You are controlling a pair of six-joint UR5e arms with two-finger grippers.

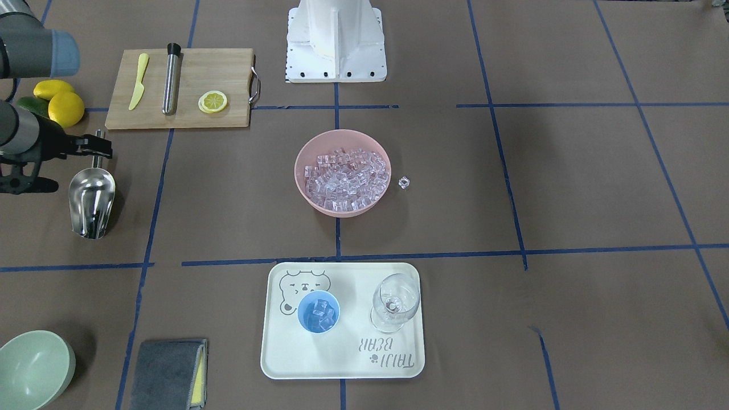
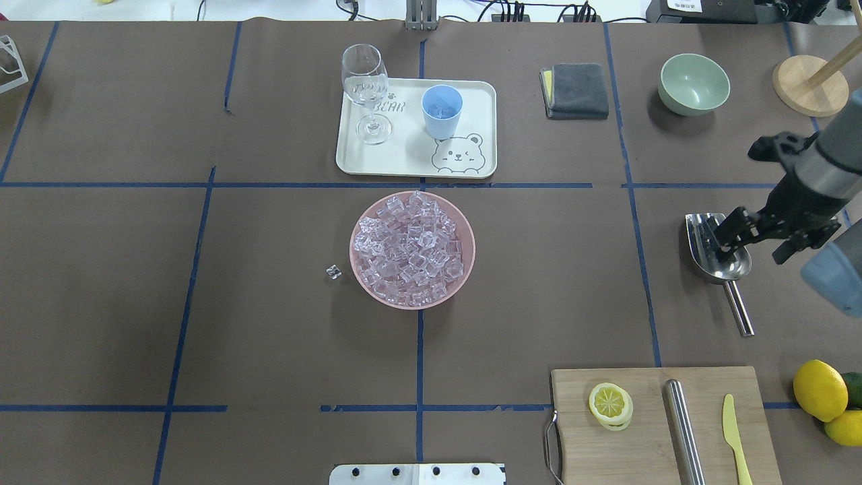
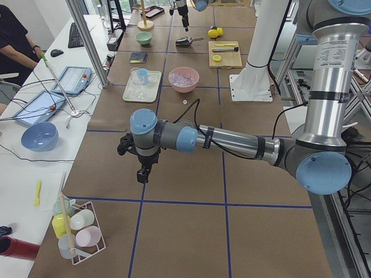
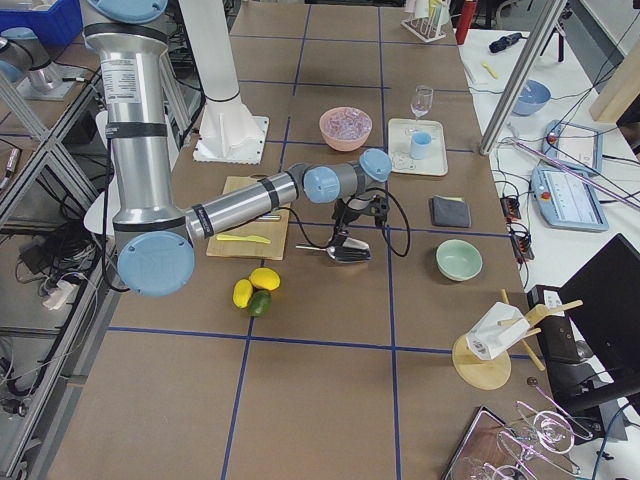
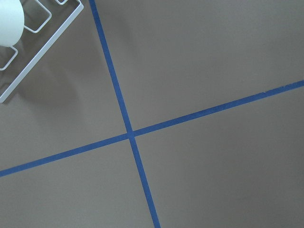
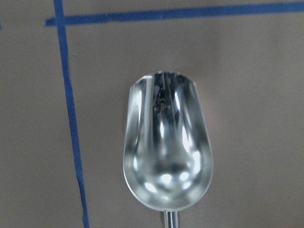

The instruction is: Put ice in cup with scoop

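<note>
The steel scoop (image 2: 717, 254) lies empty on the table at the right, its handle pointing toward the robot; it also shows in the right wrist view (image 6: 166, 142) and the front view (image 1: 91, 199). My right gripper (image 2: 734, 236) hovers well above the scoop's bowl and looks open. The light-blue cup (image 2: 442, 110) stands on the white tray (image 2: 404, 158) with a few ice cubes in it. Many ice cubes (image 2: 411, 249) fill a pink bowl (image 2: 465, 269) at the centre. One stray cube (image 2: 333, 272) lies beside the bowl. My left gripper (image 3: 142, 171) hangs over bare table far off; whether it is open or shut I cannot tell.
A wine glass (image 2: 367, 87) stands on the tray beside the cup. A cutting board (image 2: 646, 438) holds a steel cylinder (image 2: 683, 431), a yellow knife and a lemon slice. Lemons (image 2: 818, 389), a green bowl (image 2: 693, 83) and a grey cloth (image 2: 576, 89) lie around the right side.
</note>
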